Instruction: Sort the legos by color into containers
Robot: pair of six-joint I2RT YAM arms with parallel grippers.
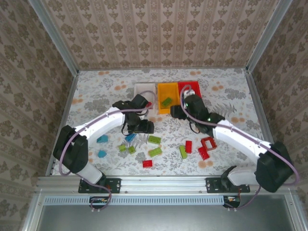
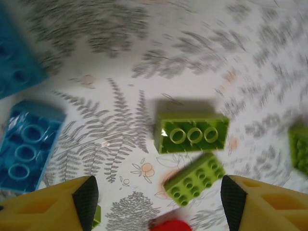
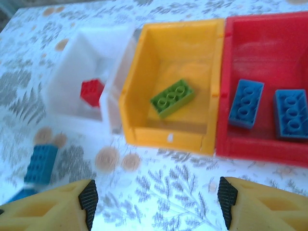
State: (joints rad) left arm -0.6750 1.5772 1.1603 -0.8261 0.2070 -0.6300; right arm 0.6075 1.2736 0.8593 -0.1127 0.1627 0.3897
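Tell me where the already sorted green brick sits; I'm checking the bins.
The lime green rectangular plastic brick lies inside the yellow-orange plastic bin, the middle of three, seen in the right wrist view.

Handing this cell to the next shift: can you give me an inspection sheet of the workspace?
Surface: floral cloth, lying flat.
Job's things: white bin holds a red brick; yellow bin a green brick; red bin two blue bricks; loose bricks, red, green and blue, lie on the cloth.
Clutter: nothing seen.
Grippers: left hand open, empty; right hand open, empty.
Cables: lilac cables run along both arms.
Surroundings: wallpapered walls, metal frame.
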